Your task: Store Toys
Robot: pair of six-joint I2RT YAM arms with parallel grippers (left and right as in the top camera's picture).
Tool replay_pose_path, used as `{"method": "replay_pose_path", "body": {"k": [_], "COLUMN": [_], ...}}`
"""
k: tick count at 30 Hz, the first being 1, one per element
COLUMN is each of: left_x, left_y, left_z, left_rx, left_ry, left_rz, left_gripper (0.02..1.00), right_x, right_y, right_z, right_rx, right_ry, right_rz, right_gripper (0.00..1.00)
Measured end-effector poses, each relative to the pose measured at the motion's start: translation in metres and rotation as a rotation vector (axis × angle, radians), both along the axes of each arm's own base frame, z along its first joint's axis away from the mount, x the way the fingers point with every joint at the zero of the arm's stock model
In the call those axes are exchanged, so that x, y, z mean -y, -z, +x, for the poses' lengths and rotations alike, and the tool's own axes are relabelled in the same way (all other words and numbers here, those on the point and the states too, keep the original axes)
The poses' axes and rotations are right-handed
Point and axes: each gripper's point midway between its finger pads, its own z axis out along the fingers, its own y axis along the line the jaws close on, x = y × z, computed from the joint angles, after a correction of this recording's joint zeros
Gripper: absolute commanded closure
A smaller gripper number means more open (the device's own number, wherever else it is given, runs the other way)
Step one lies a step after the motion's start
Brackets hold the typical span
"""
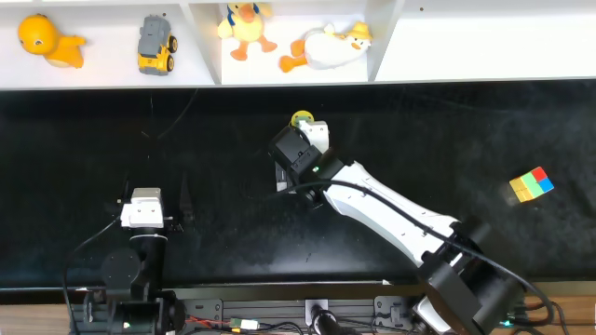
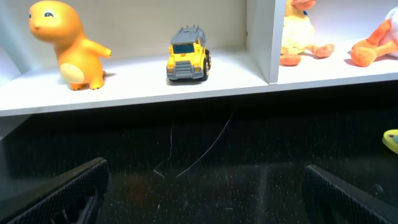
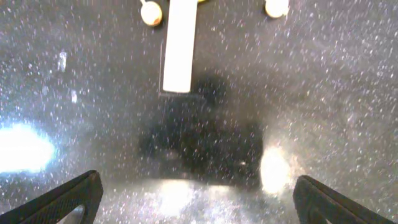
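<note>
The left arm sits low near its base, its left gripper [image 1: 142, 210] well above the black tabletop [image 1: 447, 140] on the left side. In its own wrist view its fingers [image 2: 74, 190] are spread wide with nothing between them, pointing toward the shelf. The right arm reaches from the lower right across to the middle of the tabletop, where the right gripper [image 3: 199, 208] hangs tilted downward over bare speckled surface. Its fingers [image 3: 65, 199] are also spread wide and hold nothing. Just beyond it lies a small yellow toy [image 1: 302, 118], seen from the right wrist as a white bar [image 3: 177, 50] with pale round knobs either side. Well apart on the right of the tabletop lies a multicoloured cube [image 1: 532, 184]. At the far edge stands the white shelf [image 1: 466, 46], split by dividers. In its left bay an orange dinosaur figure [image 2: 65, 43] stands upright, with a yellow-and-grey toy truck [image 2: 188, 55] beside it. In the middle bay a yellow duck plush [image 1: 246, 28] sits next to a white duck plush [image 1: 326, 48] lying on its side.
</note>
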Motion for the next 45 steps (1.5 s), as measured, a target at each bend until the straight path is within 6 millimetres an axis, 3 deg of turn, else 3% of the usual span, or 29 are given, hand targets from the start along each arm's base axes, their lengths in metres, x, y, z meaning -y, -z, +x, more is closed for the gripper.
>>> {"method": "replay_pose_path", "body": {"k": [18, 33, 40, 45], "left_x": [0.000, 0.000, 0.000, 0.000], "left_y": [0.000, 0.000, 0.000, 0.000], "left_z": [0.000, 0.000, 0.000, 0.000], "left_rx": [0.000, 0.000, 0.000, 0.000], "left_ry": [0.000, 0.000, 0.000, 0.000], "left_rz": [0.000, 0.000, 0.000, 0.000], "left_gripper": [0.020, 0.020, 0.020, 0.023], "right_x": [0.005, -0.013, -0.013, -0.011], "right_y": [-0.002, 0.007, 0.011, 0.011], "right_z": [0.027, 0.051, 0.052, 0.055], "right_rx": [0.068, 0.043, 0.035, 0.038], "right_ry": [0.004, -0.038, -0.043, -0.040], "right_rz": [-0.013, -0.059, -0.067, -0.067], "right_gripper": [0.005, 0.001, 0.003, 0.088]}}
